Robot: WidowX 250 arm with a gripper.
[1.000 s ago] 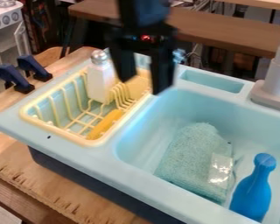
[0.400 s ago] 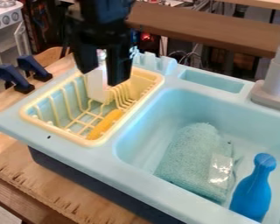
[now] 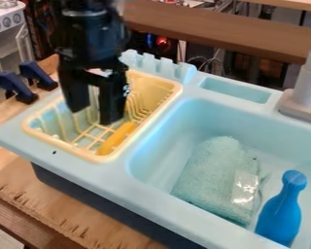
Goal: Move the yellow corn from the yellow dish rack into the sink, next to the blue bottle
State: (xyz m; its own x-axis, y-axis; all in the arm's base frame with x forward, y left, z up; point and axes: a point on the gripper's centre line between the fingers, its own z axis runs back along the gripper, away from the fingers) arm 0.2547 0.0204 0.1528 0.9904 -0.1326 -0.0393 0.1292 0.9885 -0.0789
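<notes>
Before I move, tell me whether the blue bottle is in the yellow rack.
No, the blue bottle is in the sink basin, beside the light blue-green cloth.

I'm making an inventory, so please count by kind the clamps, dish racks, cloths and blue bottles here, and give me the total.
Dark blue clamps: 2
Dish rack: 1
Cloth: 1
Blue bottle: 1
Total: 5

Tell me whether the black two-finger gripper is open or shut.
Open: the black gripper hangs over the pale-yellow plastic dish rack with its fingers apart, rack bars showing between them.
</notes>
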